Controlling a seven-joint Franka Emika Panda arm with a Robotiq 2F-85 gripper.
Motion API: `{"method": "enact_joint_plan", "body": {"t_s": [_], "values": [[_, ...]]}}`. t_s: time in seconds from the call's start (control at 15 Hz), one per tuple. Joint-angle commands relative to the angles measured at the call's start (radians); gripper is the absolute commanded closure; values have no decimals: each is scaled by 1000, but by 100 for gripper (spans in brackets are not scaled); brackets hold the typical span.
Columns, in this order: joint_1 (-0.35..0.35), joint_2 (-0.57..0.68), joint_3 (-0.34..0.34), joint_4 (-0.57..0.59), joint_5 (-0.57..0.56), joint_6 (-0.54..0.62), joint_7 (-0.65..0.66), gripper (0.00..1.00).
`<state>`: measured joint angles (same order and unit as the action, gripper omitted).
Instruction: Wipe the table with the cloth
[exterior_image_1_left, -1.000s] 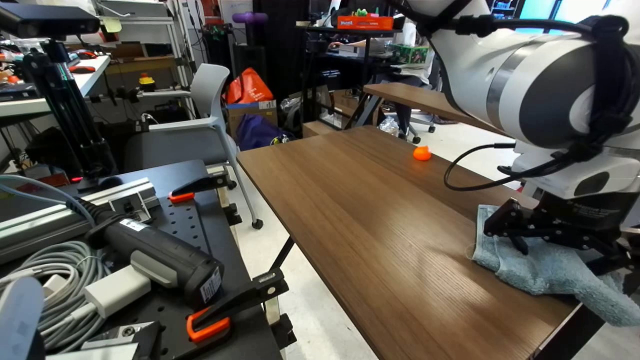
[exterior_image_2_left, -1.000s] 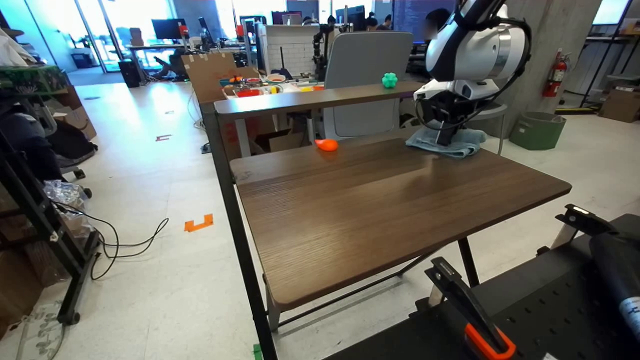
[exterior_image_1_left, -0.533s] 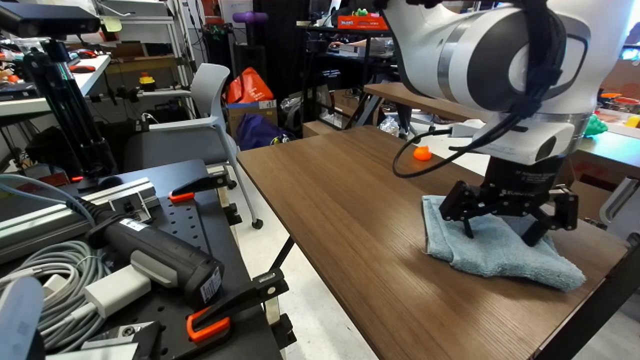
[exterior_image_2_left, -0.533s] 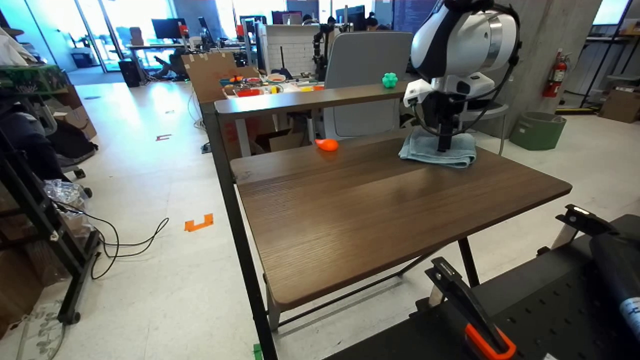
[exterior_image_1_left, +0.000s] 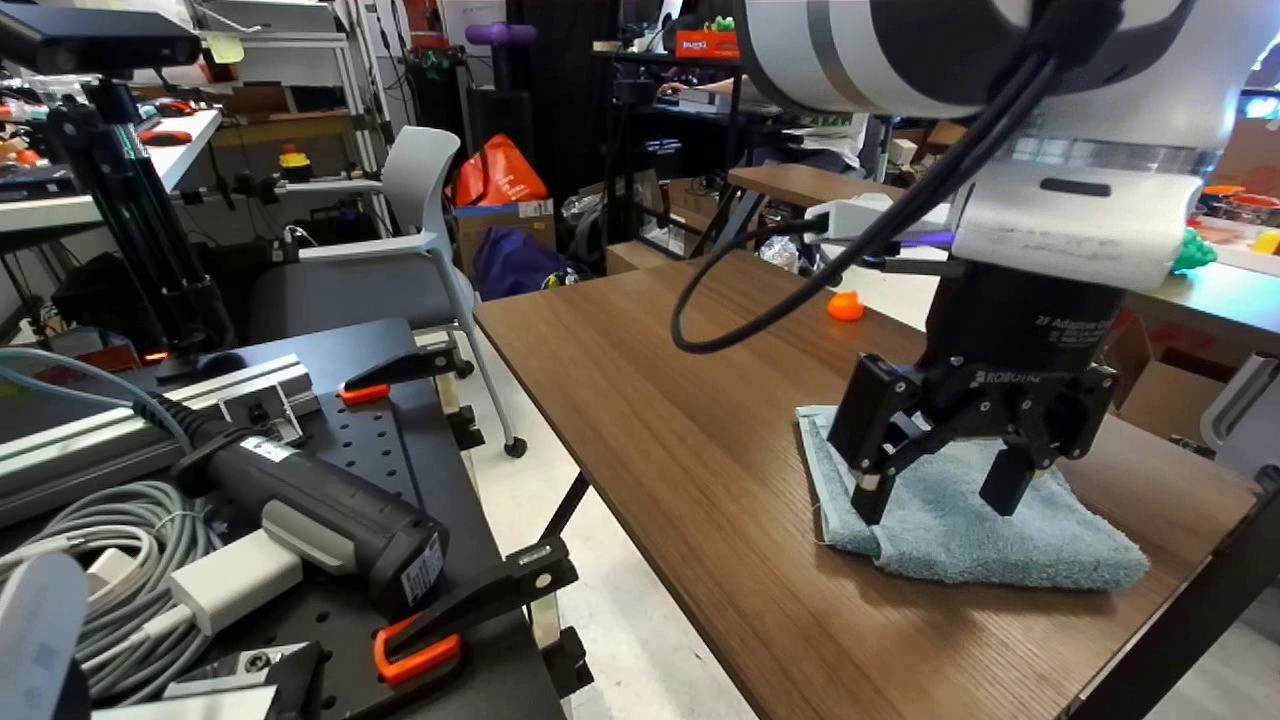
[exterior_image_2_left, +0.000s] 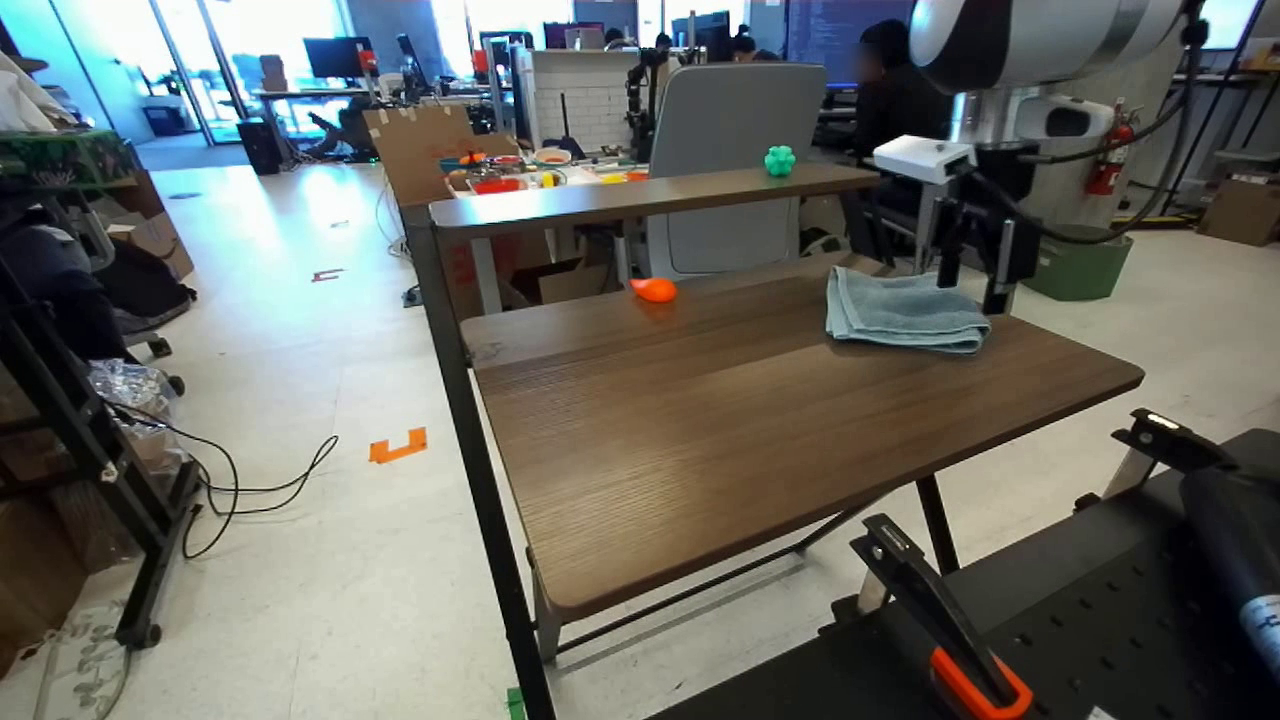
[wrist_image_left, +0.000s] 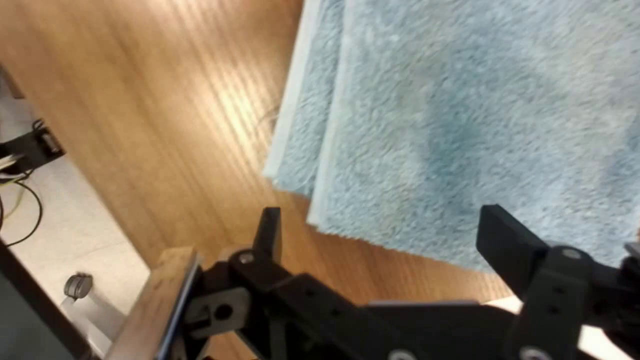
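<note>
One pale floor (exterior_image_2_left: 320, 600) under brown table (exterior_image_2_left: 720, 430), with black bench (exterior_image_1_left: 375, 450) alongside, apart. Arm (exterior_image_1_left: 1100, 115) at upper right in both exterior views, bent over one end of table, wrist near vertical, pointing down. Cloth (exterior_image_1_left: 990, 540) folded flat on table by that end; long axis left to right in both exterior views, double hem (wrist_image_left: 332, 112) to left in wrist view, askew to wood grain. Gripper (exterior_image_1_left: 936, 512) over cloth, fingers (exterior_image_1_left: 1007, 480) spread, unclenched; cannot tell whether touching. Orange object (exterior_image_2_left: 655, 290) on table, well apart from cloth.

In an exterior view, the black, jointed 2-finger gripper (exterior_image_1_left: 935, 503) reads "ROBOTIQ" and, higher up, "2F Adaptive"; its smaller lettering blurs.
</note>
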<state>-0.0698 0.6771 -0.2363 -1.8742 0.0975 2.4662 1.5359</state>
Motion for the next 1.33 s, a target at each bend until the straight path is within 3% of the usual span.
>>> {"method": "enact_joint_plan", "body": {"t_s": [0.0, 0.2, 0.53, 0.8, 0.93, 1.0, 1.27], "values": [[0, -20, -9, -22, 5, -4, -13, 0], [8, 3, -2, -1, 28, 37, 22, 0], [-6, 123, 85, 119, 175, 128, 83, 0], [28, 260, 80, 245, 181, 87, 164, 0], [47, 294, 51, 282, 142, -8, 208, 0], [28, 225, 76, 212, 163, 66, 165, 0], [35, 238, 64, 252, 155, 3, 185, 0]]}}
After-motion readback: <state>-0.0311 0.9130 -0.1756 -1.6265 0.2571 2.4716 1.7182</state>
